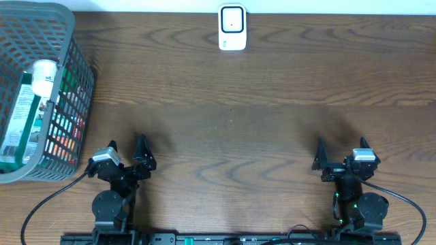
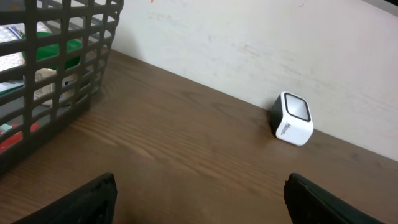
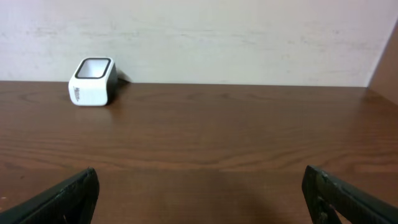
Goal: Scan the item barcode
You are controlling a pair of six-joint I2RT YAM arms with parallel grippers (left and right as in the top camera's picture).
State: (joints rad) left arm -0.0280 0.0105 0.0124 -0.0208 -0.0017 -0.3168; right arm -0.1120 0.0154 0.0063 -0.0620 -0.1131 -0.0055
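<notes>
A white barcode scanner (image 1: 232,27) with a dark window stands at the table's far edge, centre; it also shows in the left wrist view as the scanner (image 2: 292,118) and in the right wrist view as the scanner (image 3: 92,81). Items lie in a grey mesh basket (image 1: 71,82) at the far left, among them a white-capped container (image 1: 42,76) with green packaging. My left gripper (image 1: 127,151) rests near the front left, open and holding nothing. My right gripper (image 1: 340,152) sits near the front right, open and holding nothing.
The basket (image 2: 62,81) stands close to the left arm, just ahead and left of it. A pale wall (image 3: 236,37) runs behind the table's far edge. Black cables trail from both grippers to the front edge.
</notes>
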